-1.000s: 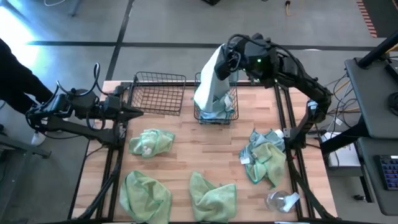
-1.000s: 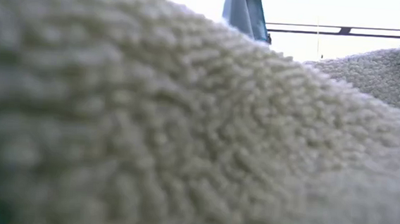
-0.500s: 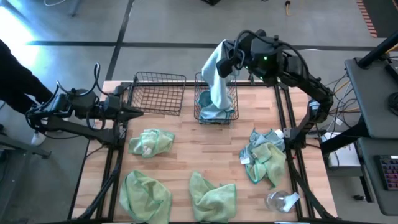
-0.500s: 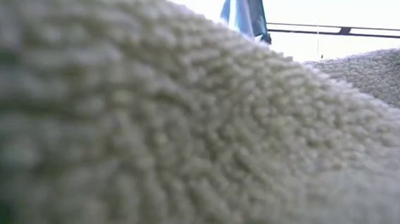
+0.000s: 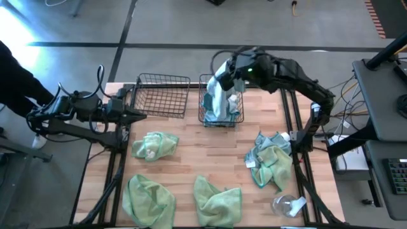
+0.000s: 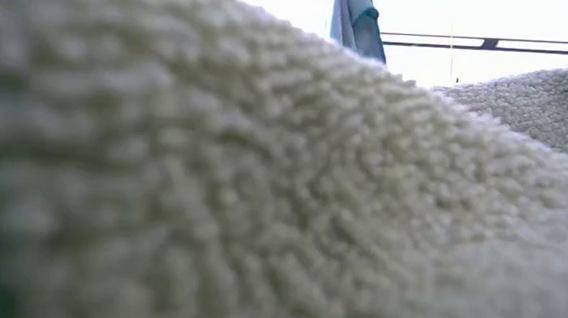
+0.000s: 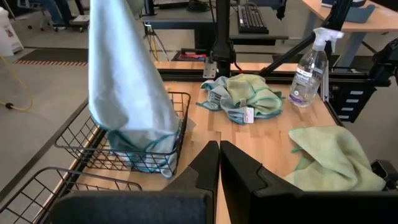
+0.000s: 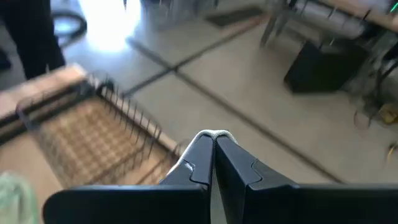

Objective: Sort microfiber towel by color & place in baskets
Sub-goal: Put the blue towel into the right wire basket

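A pale blue towel (image 5: pixel 219 95) hangs from my right gripper (image 5: pixel 227 71), which is shut on it above the right wire basket (image 5: pixel 236 114) at the table's far edge. The towel's lower end reaches into that basket (image 7: pixel 168 134), where more blue cloth (image 7: pixel 140 158) lies. The left basket (image 5: pixel 162 95) holds nothing. Three green towels (image 5: pixel 154 145) (image 5: pixel 147 200) (image 5: pixel 217 200) lie crumpled on the table. A mixed blue and green heap (image 5: pixel 272 159) lies at the right. My left gripper (image 7: pixel 219 163) waits shut at the table's left edge. My right gripper pinches the blue towel's top end between its two fingers; a small tuft of pale cloth (image 8: pixel 215 134) shows at the fingertips. The fingers slant down from the table's right. The towel (image 7: pixel 124 81) hangs slack below them, its lower end inside the right basket.
A clear spray bottle (image 5: pixel 289 205) stands at the near right corner. A green towel (image 6: pixel 263 178) lies right in front of the low camera and fills most of its view. A person (image 5: pixel 16 76) stands beyond the table's left edge.
My right gripper has sunk toward the right basket, shifted a little toward the table's left and tipped further downward, staying shut on the blue towel. The towel has come down with it, and its lower part has gathered inside the basket.
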{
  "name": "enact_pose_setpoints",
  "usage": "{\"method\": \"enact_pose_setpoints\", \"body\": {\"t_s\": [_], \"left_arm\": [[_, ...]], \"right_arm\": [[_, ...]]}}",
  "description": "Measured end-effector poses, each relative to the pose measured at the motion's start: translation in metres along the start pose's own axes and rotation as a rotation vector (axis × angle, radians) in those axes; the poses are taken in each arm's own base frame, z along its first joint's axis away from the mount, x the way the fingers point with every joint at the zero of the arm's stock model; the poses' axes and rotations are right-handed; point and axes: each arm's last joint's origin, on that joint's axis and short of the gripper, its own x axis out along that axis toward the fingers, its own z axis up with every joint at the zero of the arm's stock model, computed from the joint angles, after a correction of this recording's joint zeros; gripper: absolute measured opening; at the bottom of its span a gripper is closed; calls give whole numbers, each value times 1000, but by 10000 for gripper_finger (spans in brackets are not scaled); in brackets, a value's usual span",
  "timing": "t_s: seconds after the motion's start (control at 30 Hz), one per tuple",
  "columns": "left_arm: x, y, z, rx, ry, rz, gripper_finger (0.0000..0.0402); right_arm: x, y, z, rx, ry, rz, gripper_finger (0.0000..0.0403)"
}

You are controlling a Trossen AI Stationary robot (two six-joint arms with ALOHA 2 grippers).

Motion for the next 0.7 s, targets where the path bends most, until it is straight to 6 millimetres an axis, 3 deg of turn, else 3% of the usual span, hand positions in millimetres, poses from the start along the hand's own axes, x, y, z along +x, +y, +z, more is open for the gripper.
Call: {"method": "enact_pose_setpoints", "body": {"t_s": [0.37, 0.7], "left_arm": [[0, 0, -1, -26, 13, -2, 0], [0, 0, -4, -38, 41, -1, 0]], "right_arm": [[52, 42, -38, -58, 295, 41, 9], [93, 68, -80, -164, 596, -1, 9]]}}
